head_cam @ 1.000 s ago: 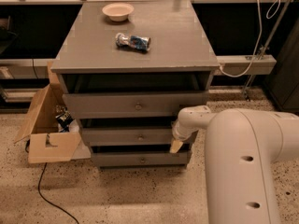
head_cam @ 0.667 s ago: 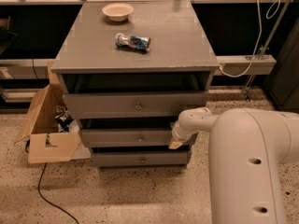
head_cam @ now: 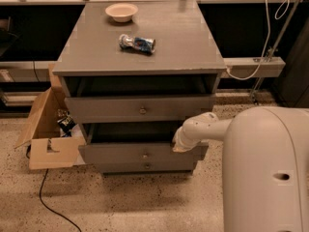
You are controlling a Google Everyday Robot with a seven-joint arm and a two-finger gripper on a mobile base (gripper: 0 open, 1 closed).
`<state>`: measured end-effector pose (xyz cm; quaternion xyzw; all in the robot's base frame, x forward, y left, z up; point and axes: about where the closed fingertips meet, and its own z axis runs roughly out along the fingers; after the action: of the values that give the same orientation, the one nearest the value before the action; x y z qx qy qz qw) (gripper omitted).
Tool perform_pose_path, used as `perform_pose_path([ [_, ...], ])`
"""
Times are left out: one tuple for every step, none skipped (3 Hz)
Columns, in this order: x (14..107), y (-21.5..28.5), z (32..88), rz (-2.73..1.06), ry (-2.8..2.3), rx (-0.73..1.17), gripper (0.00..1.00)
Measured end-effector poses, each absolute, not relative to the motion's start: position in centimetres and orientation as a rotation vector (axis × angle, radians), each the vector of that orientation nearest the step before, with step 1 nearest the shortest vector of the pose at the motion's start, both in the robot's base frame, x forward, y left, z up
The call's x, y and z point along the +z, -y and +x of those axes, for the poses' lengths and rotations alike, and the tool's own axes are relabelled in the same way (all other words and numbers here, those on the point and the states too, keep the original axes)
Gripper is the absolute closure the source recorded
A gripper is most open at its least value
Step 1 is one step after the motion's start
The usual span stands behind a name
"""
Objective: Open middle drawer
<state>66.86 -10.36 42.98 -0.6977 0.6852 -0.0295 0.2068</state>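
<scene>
**Q:** Where is the middle drawer (head_cam: 120,153)?

**A:** It is the second of three grey fronts in the cabinet, with a small round knob (head_cam: 145,154) at its centre. Its front stands forward of the bottom drawer (head_cam: 125,167) just beneath, and a dark opening shows above its top edge.

**Q:** And the gripper (head_cam: 179,146)?

**A:** It is at the right end of the middle drawer's front, against the upper edge and well to the right of the knob. Whether it is released or clenched cannot be told. The white arm (head_cam: 205,126) reaches in from the right, out of the large white robot body (head_cam: 270,173) in the lower right corner.

**Q:** What surrounds the drawer?

**A:** Above it, the top drawer (head_cam: 106,109) also sits forward under the cabinet top (head_cam: 188,52). On that top lie a crumpled blue-and-silver packet (head_cam: 137,43) near the middle and a pale bowl (head_cam: 121,11) towards the back. An open cardboard box (head_cam: 48,151) stands on the speckled floor just left of the cabinet, and a dark cable (head_cam: 48,199) trails forward from it. A white cord (head_cam: 264,37) hangs at the right.
</scene>
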Motion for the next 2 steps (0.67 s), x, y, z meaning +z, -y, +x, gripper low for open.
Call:
perform_pose_path([
  [43.27,10.36,66.86,-1.943,-1.908,-0.082,1.00],
  [43.27,10.36,66.86,-1.943,-1.908,-0.082,0.84],
])
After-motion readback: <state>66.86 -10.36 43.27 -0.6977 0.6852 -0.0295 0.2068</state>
